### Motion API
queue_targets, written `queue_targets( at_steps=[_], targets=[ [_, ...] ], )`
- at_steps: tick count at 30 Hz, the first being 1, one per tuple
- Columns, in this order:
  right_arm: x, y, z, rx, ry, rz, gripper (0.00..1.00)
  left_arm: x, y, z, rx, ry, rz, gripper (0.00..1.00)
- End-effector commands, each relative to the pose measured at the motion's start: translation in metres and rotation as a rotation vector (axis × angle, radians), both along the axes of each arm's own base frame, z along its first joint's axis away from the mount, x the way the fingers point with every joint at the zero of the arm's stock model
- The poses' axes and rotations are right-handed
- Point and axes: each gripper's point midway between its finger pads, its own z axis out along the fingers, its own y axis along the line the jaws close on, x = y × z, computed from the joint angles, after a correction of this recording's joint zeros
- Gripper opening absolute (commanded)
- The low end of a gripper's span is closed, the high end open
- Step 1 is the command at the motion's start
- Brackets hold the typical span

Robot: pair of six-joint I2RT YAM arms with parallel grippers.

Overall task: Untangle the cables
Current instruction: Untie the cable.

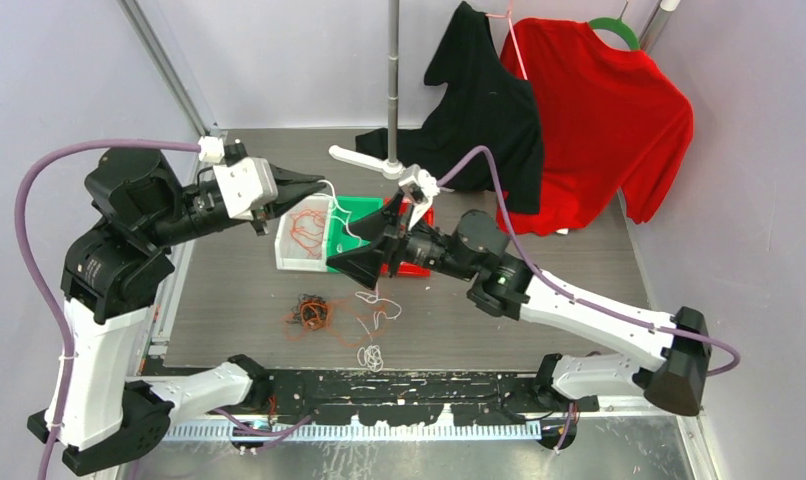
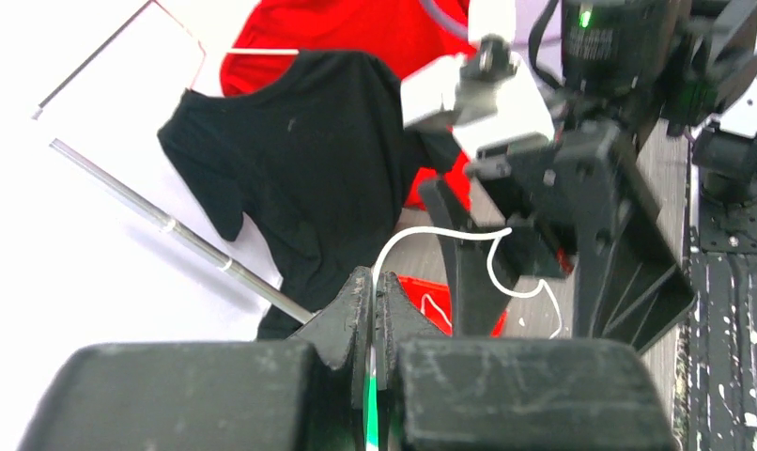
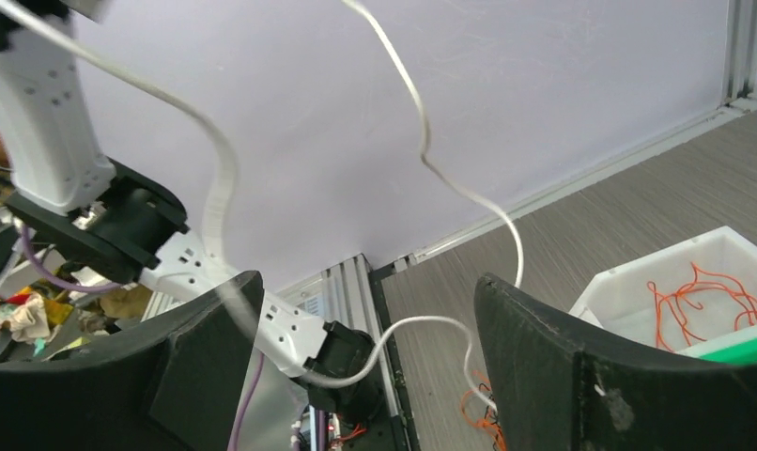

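My left gripper (image 1: 319, 187) is held above the table, shut on a thin white cable (image 1: 347, 222). In the left wrist view the cable (image 2: 431, 230) rises out of the closed jaws (image 2: 375, 282) and arcs towards my right gripper (image 2: 544, 291). My right gripper (image 1: 362, 243) stands open just right of the left one. The white cable (image 3: 422, 319) hangs loose between its spread fingers. On the table below lies a tangle of orange and black cables (image 1: 312, 312), with loose white cable coils (image 1: 374, 355) beside it. An orange cable (image 1: 307, 225) lies in a white bin (image 1: 282, 250).
A green bin (image 1: 357, 208) and a red bin (image 1: 416, 268) sit beside the white bin (image 3: 619, 301), under my right arm. A metal pole (image 1: 393, 80) stands at the back. A black shirt (image 1: 489, 110) and a red shirt (image 1: 599, 120) hang behind.
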Motion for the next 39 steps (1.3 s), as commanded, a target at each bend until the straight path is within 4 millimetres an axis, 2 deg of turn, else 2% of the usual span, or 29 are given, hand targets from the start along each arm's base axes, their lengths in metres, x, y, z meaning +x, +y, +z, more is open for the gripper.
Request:
queue_targets(
  at_steps=[1, 5, 10, 14, 22, 26, 28, 29, 32, 39],
  targets=[
    [0.004, 0.019, 0.012, 0.038, -0.045, 0.021, 0.86, -0.004, 0.002, 0.049, -0.112, -0.099, 0.008, 0.0],
    [0.016, 0.033, -0.032, -0.044, 0.002, 0.003, 0.84, -0.006, 0.005, 0.075, -0.161, -0.147, 0.015, 0.0],
    [0.031, 0.032, -0.079, -0.129, 0.043, -0.077, 0.8, -0.009, 0.008, 0.116, -0.255, -0.226, 0.026, 0.0],
    [0.037, 0.026, -0.105, -0.18, 0.057, -0.125, 0.79, -0.014, 0.014, 0.145, -0.315, -0.284, 0.032, 0.0],
    [0.043, 0.02, -0.156, -0.264, 0.121, -0.168, 0.73, -0.016, 0.027, 0.19, -0.435, -0.399, 0.08, 0.0],
    [0.047, 0.013, -0.183, -0.329, 0.14, -0.208, 0.72, -0.021, 0.036, 0.218, -0.502, -0.477, 0.108, 0.0],
    [0.049, 0.01, -0.196, -0.354, 0.151, -0.222, 0.72, -0.029, 0.045, 0.235, -0.537, -0.526, 0.12, 0.0],
    [0.049, 0.009, -0.203, -0.363, 0.158, -0.227, 0.72, -0.022, 0.042, 0.24, -0.542, -0.53, 0.125, 0.0],
    [0.05, 0.011, -0.216, -0.373, 0.181, -0.233, 0.71, -0.029, 0.049, 0.256, -0.574, -0.596, 0.135, 0.0],
    [0.053, 0.023, -0.258, -0.419, 0.239, -0.215, 0.71, -0.037, 0.06, 0.272, -0.603, -0.692, 0.166, 0.0]
  ],
)
